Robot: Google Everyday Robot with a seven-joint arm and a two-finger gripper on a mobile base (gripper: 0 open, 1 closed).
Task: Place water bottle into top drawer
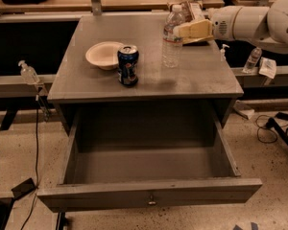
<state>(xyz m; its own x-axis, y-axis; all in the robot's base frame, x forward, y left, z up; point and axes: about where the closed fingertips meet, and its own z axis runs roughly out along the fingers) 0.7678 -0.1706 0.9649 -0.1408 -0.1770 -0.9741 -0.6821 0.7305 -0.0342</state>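
Water bottle upright on cabinet, hand beside its shoulder

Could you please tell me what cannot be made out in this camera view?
- Gripper, beside the water bottle at the cabinet top's back right: contact unclear, as they overlap in the camera view.
- Top drawer: inner front face hidden behind its own front panel.
- Robot arm: cut off by the right edge.
- Bowl: near right side hidden by the soda can.
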